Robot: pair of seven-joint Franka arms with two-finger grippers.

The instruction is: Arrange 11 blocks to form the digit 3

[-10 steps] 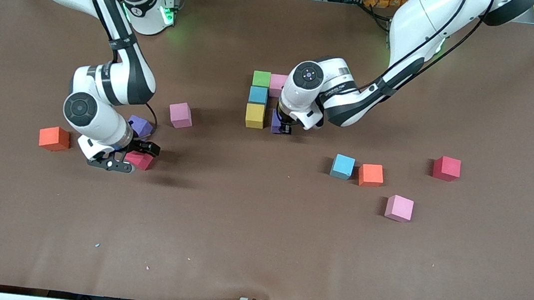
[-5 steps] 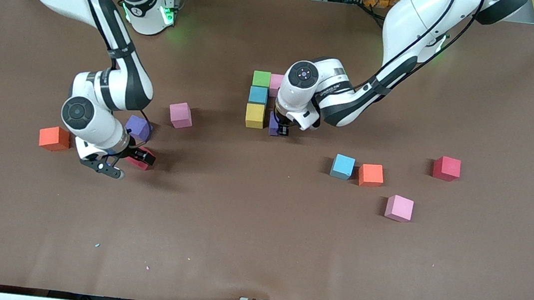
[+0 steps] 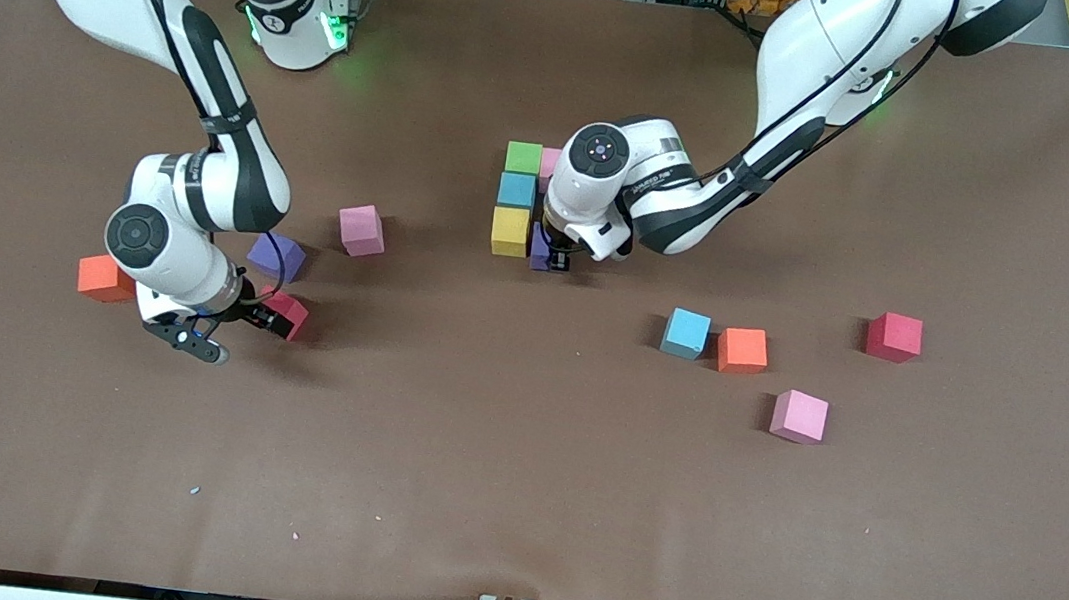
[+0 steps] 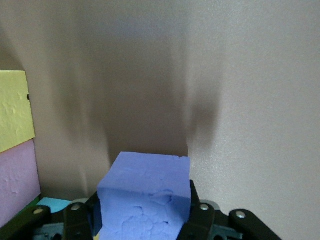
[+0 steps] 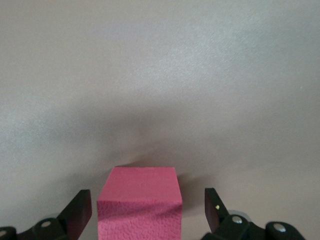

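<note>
Left wrist view: left gripper [image 4: 142, 222] clamps a dimpled foam purple cube [image 4: 145, 197]; right gripper [image 5: 148, 210] spread around a pebbled red cube [image 5: 140, 200] on matte brown tabletop [image 3: 516, 459].

We see purple block [image 4: 145, 200] matt, foam-like, dented, finely cracked. Red block [image 5: 139, 204] matt, pebbled. Yellow block [image 4: 15, 107] matt, rough-grained. Table cover [image 3: 514, 479] matt brown, fine-grained. Arm shells [image 3: 826, 41] glossy white plastic.

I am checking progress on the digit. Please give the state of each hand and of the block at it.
left hand: shut on the purple foam cube
purple foam cube: held beside the yellow foam cube
right hand: open, around the red foam cube
red foam cube: on the table, not gripped
</note>
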